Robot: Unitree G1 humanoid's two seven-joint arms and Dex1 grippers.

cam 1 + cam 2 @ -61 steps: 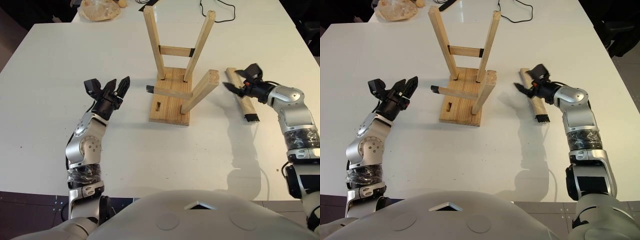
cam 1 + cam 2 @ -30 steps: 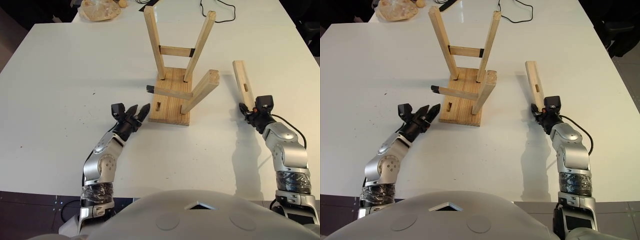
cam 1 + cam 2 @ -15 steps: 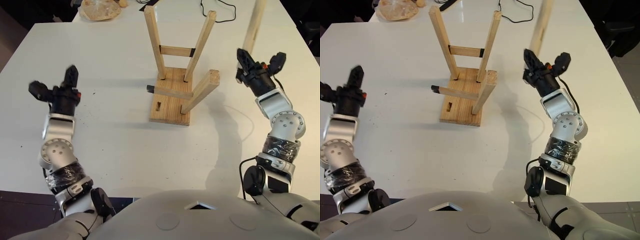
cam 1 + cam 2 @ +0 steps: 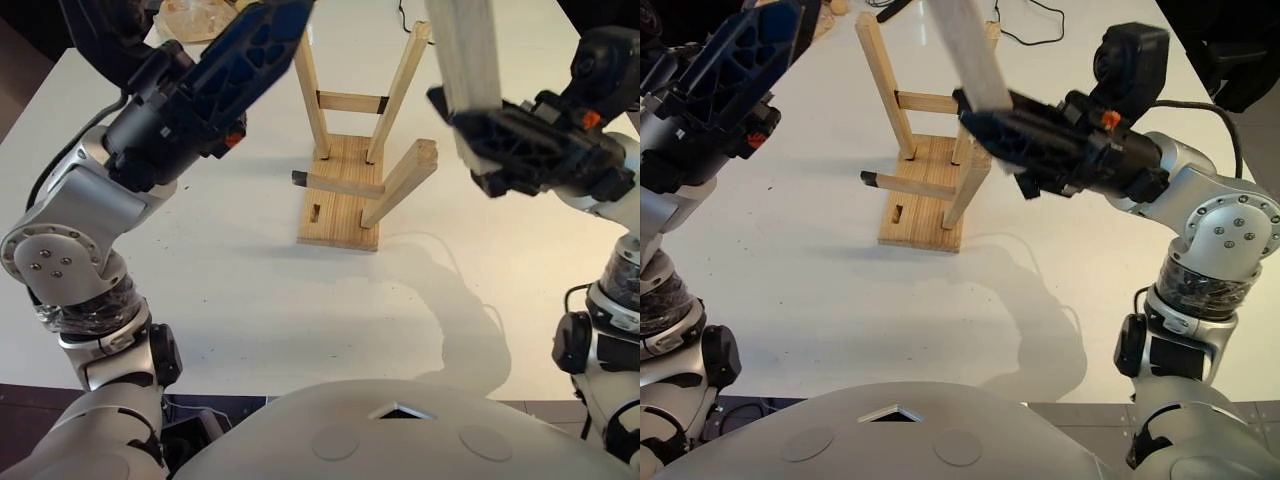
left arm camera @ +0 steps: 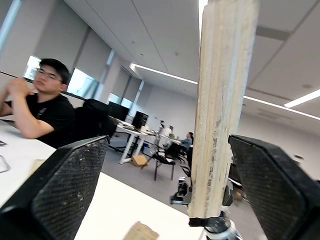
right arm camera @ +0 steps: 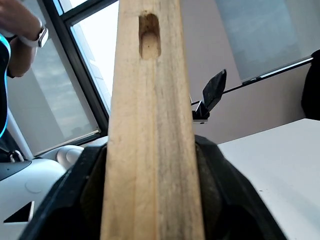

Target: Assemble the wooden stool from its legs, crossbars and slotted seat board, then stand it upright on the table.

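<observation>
We hold the loose leg (image 4: 462,45) in the right gripper (image 4: 470,120), whose fingers clamp its lower part. The leg's long axis is near upright, and a mortise (image 6: 149,35) shows on the face toward the wrist. The left gripper (image 5: 168,142) is high up too, spread wide. From its own wrist the leg stands between the two pads, apart from both, so it faces the leg without touching it. The stool sits upside down on the table (image 4: 200,260), below and ahead of both arms. Its board (image 4: 340,215) lies flat, with two legs upright and joined by a crossbar (image 4: 350,102), and a third leg (image 4: 400,183) also upright. The open slot (image 4: 316,211) is at the near corner on the left arm's side. We judge that the leg must come down and inward, foot first, toward that slot. The right arm carries it, though the left is nearer the slot.
</observation>
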